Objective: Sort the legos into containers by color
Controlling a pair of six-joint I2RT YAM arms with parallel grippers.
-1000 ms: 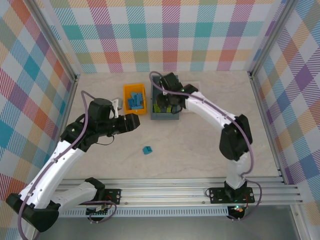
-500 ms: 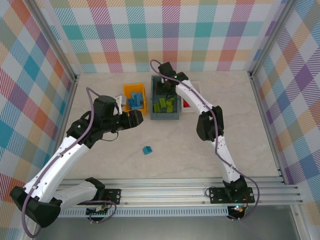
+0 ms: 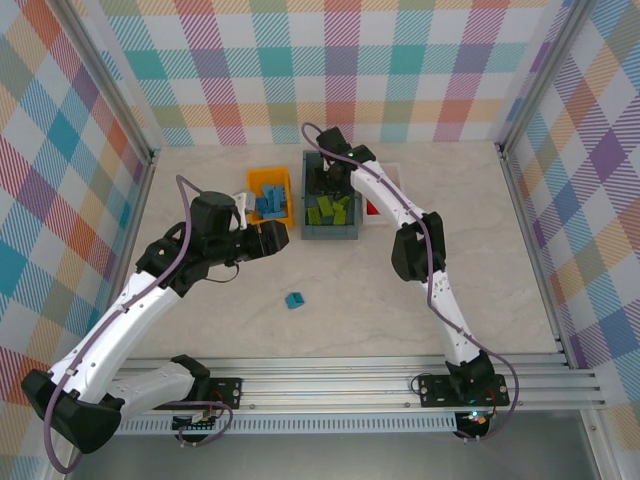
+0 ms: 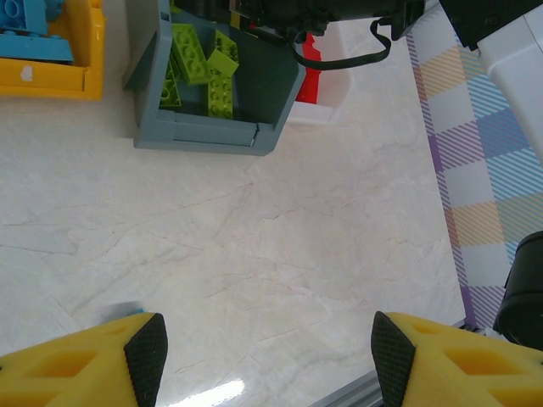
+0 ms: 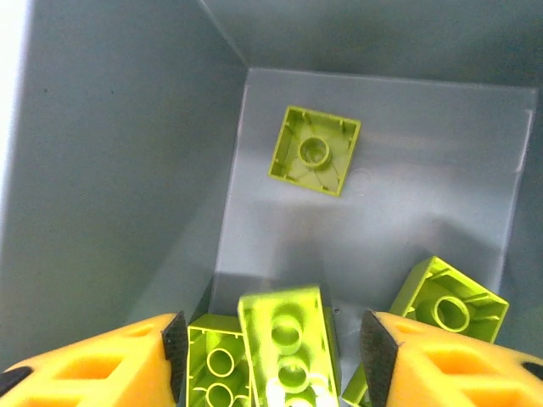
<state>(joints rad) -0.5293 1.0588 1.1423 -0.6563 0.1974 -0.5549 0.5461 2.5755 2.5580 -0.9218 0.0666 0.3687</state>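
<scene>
Releasing a lime-green studded plastic brick (image 5: 284,326) into the deep grey-blue bin (image 5: 110,170), right end effector (image 5: 271,348) spread apart, ideally rising straight up, clearing its walls.

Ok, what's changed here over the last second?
The right arm straightened, elbow swinging inward, carrying the right gripper to the far end of the grey bin, jaws open over lime bricks. The left gripper, open, barely shifted. The loose blue brick and the orange bin stayed put.
</scene>
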